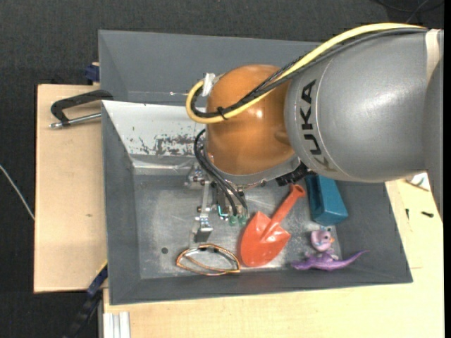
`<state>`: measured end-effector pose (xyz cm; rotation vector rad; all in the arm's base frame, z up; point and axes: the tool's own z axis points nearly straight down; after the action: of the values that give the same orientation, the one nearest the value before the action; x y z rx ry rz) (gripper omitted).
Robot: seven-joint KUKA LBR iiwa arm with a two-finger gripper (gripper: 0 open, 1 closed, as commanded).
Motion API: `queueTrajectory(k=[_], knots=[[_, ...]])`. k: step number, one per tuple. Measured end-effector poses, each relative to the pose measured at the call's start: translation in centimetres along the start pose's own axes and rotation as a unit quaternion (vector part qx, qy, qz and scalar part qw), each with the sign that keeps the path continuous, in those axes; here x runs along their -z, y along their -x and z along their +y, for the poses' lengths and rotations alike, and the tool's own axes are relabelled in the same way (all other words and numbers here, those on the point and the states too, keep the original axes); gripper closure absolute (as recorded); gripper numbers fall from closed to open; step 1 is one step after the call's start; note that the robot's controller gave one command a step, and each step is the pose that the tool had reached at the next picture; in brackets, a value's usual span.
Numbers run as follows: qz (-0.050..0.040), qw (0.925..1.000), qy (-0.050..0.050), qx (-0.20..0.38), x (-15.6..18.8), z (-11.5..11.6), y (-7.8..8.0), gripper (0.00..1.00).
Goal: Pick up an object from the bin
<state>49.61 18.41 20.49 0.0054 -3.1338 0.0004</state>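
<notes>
My gripper (204,224) hangs below the arm's orange cover, over the bin floor left of centre. Just below it, near the front wall, lies a thin brown wire loop (206,260) shaped like a flattened oval. To the gripper's right an orange-red toy shovel (264,236) lies with its blade toward the front and its handle pointing up and to the right. Nothing shows in the gripper's grasp.
A blue block (326,199) lies at the right, partly under the arm. A small purple and white figure (323,239) and a purple toy lizard (328,260) lie in the front right corner. The arm covers the bin's back right part.
</notes>
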Motion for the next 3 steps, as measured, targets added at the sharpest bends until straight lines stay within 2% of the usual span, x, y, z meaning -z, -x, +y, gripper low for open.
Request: queueTrajectory(k=[1, 2, 3], knots=[[-0.0044, 1.0000, 0.001, -0.001, 0.5, -0.1, 0.2, 0.00], [-0.0089, 0.9984, 0.003, 0.055, -1.8, -2.0, 0.2, 0.00], [-0.0062, 0.9935, 0.000, 0.114, -8.9, -6.8, 0.8, 0.00]])
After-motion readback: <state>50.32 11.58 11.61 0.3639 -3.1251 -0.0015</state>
